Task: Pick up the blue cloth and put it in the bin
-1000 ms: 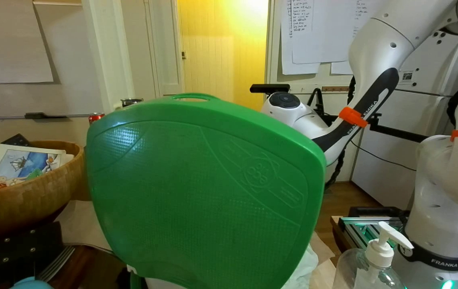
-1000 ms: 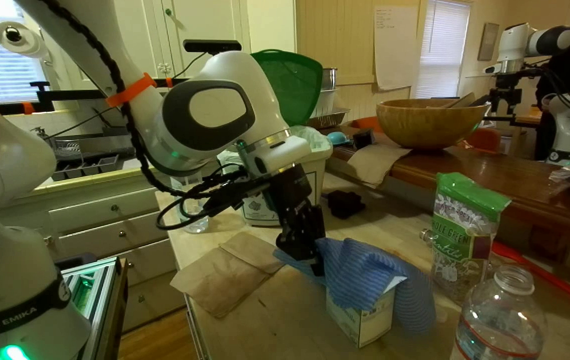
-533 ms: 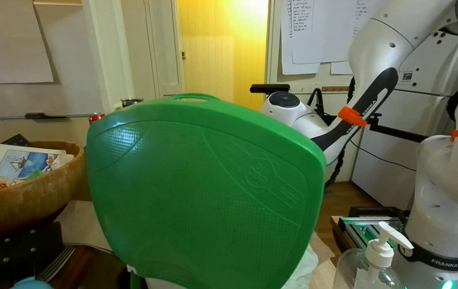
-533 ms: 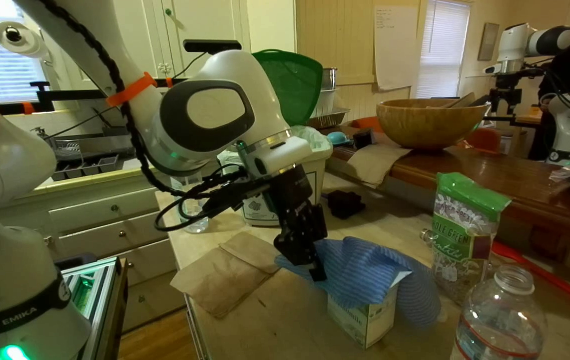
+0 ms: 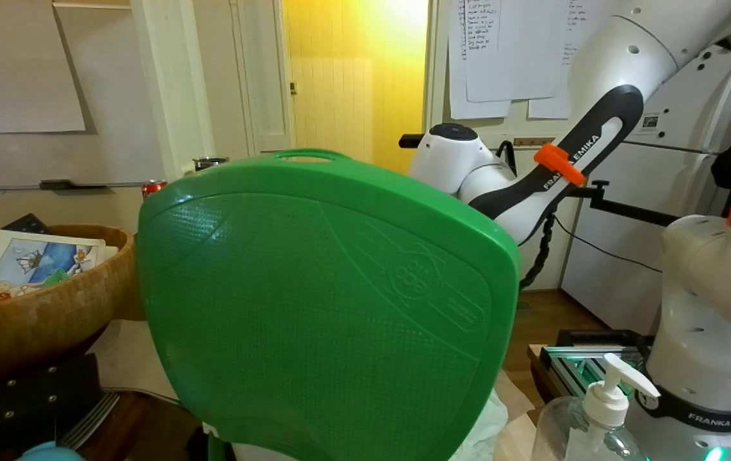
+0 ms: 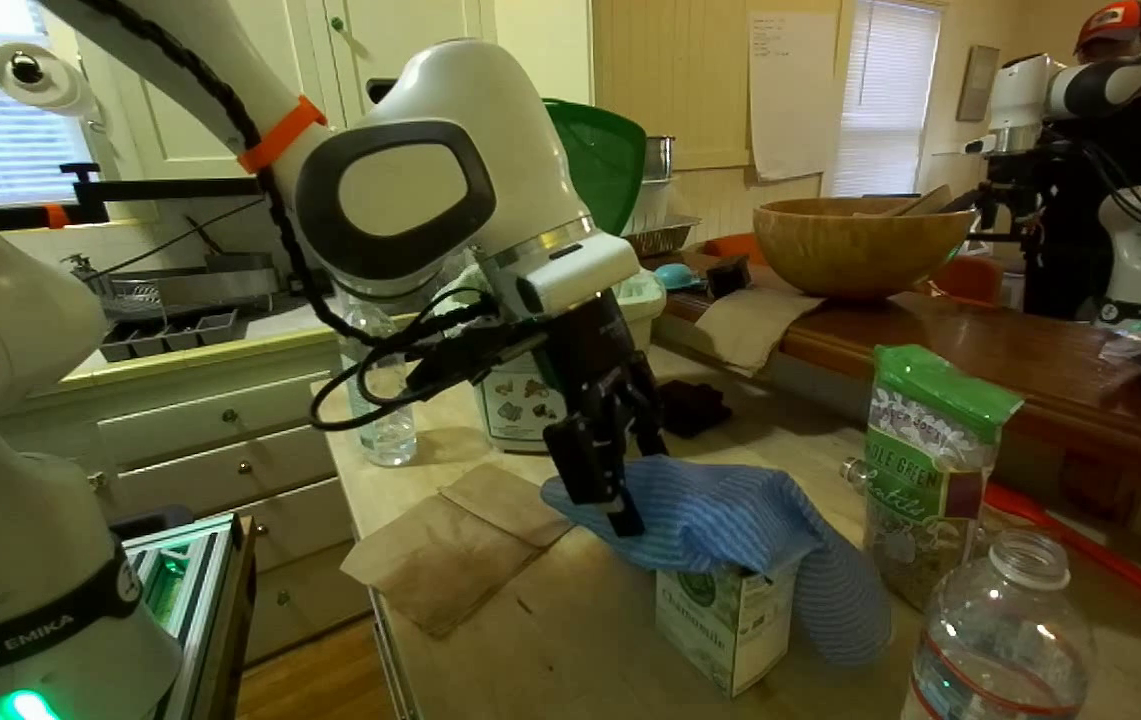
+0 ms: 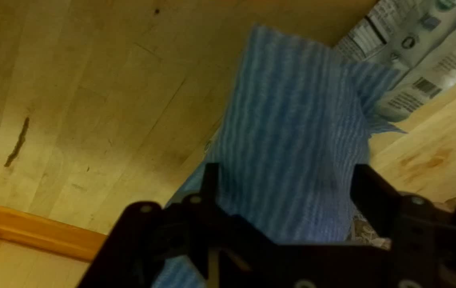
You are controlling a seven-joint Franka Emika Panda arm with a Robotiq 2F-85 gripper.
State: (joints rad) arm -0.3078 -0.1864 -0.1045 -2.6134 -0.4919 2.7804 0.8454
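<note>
The blue cloth (image 6: 730, 510), finely striped, lies draped over a small Chamomile box, its far end hanging down beside it. My gripper (image 6: 642, 485) is open at the near end of the cloth, one finger on each side. In the wrist view the cloth (image 7: 287, 132) fills the gap of the gripper (image 7: 285, 178), and the jaws stand wide apart; whether they touch it I cannot tell. The bin (image 6: 645, 305), whitish with a liner bag, stands behind my arm, its green lid (image 6: 600, 165) raised. In an exterior view that lid (image 5: 327, 307) hides the gripper and cloth.
Under the cloth stands the Chamomile box (image 6: 725, 625). Right of it are a green lentil bag (image 6: 930, 470) and a plastic bottle (image 6: 1000, 630). Brown paper (image 6: 460, 545) lies on the near side, and a dark object (image 6: 692, 405) is behind the gripper. Another bottle (image 6: 385, 430) stands beside the bin.
The jaws have gone from close together to wide apart, and the wrist has risen slightly. The cloth's top has flattened, its hanging end has shifted right, and more of the box front shows.
</note>
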